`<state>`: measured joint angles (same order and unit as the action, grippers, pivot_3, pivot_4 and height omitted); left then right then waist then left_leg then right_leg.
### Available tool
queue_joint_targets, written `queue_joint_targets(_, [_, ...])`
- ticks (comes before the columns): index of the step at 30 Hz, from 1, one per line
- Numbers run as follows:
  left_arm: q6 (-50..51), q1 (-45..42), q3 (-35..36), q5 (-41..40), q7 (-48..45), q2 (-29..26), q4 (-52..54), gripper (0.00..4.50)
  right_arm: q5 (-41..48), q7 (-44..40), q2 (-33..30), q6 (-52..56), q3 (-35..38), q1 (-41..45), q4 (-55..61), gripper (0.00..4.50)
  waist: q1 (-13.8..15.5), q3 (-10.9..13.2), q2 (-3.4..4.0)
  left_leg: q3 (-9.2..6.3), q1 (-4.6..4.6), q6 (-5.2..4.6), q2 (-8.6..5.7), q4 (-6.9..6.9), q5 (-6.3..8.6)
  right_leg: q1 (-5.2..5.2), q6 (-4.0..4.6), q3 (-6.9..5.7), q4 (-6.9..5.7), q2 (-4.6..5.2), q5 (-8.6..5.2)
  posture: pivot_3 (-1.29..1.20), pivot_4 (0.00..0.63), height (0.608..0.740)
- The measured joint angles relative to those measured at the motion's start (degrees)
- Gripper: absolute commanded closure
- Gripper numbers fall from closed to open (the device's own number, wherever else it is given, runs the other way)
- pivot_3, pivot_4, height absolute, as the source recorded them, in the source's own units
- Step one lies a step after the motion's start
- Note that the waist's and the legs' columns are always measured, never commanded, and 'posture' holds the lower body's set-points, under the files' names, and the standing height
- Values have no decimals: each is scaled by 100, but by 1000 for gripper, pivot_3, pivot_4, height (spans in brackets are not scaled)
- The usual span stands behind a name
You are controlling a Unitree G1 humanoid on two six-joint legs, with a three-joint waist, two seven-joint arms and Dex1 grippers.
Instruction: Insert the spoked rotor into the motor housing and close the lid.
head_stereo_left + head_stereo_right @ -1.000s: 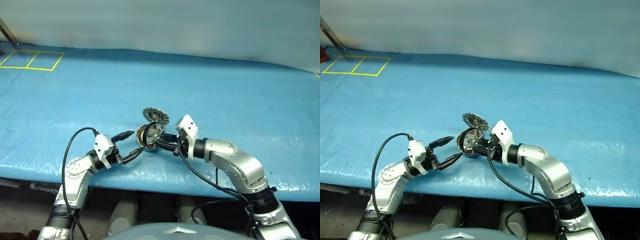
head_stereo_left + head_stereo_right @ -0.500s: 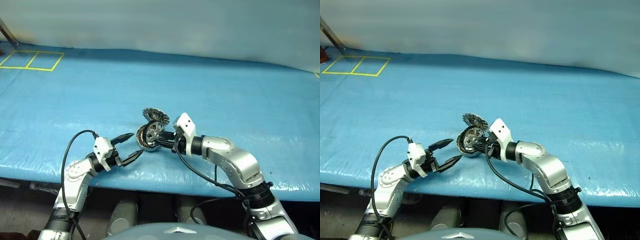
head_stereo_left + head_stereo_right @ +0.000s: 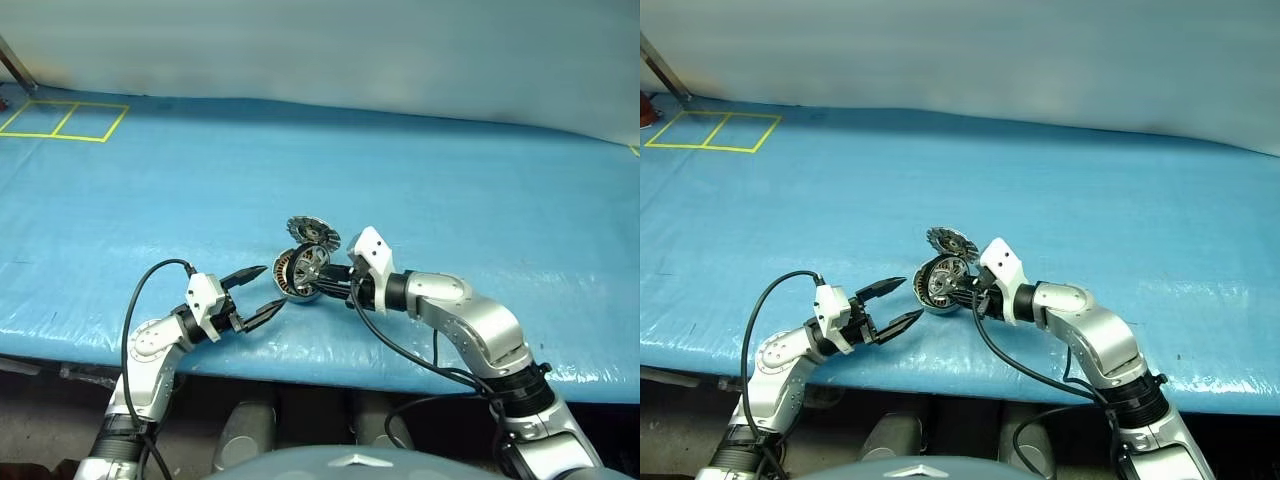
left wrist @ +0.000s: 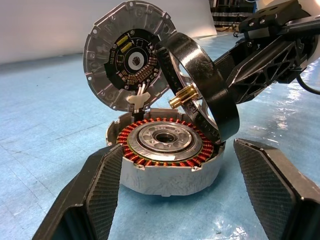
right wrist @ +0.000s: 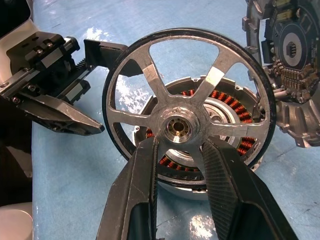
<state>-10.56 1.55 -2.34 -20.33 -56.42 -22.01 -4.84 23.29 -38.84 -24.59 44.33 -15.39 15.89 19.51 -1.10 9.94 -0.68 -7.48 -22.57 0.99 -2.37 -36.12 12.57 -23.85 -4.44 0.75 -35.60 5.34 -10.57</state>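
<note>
Right fingers [image 5: 177, 165] clamp the black-rimmed, silver-spoked rotor [image 5: 187, 105] at its hub, tilted over the round silver-grey motor housing [image 4: 167, 162]. Hinged ribbed lid [image 4: 129, 62] stands upright. Left fingers [image 4: 175, 195] spread wide, empty, flanking housing.

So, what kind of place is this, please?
Probably a robot test bench in a lab or workshop, not a home. A blue tarp covers the table, yellow taped squares mark one corner, and the work piece is an opened motor housing with copper windings.
</note>
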Motion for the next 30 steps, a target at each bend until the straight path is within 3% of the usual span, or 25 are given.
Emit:
queue_joint_targets(18, [-35, 0, 1, 2, 21, 0, -5, 637, -104, 11, -47, 84, -109, 196, -64, 3365, -1, 0, 0, 0, 1, 0, 0, 0, 0, 0, 0, 0, 0, 0, 0, 0, 150, 740])
queue_joint_targets(19, [-36, 0, 1, 3, 23, 0, -5, 637, -106, 13, -46, 89, -109, 197, -63, 2791, -1, 0, 0, 0, 1, 0, 0, 0, 0, 0, 0, 0, -1, 0, 0, 0, 150, 740])
queue_joint_targets(20, [-40, 0, 1, 5, 24, 1, -5, 637, -110, 21, -43, 104, -110, 195, -66, 2644, -1, 0, 0, 0, 1, 0, 0, 0, 0, 0, 0, 0, -1, 0, 0, 0, 150, 740])
queue_joint_targets(28, [-99, -1, 0, 15, 41, 4, -117, 637, -138, 51, -38, 132, -110, 165, -89, 43, -4, 0, 0, 0, 0, 0, 0, 0, 0, 0, 0, 0, 0, 0, 0, 0, 150, 740])
queue_joint_targets(30, [-106, -2, 0, 15, 48, 4, -118, 637, -140, 49, -38, 132, -112, 137, -87, 17, -4, 0, 0, 0, 0, 0, 0, 0, 0, 0, 0, 0, -1, 0, 0, 0, 150, 740])
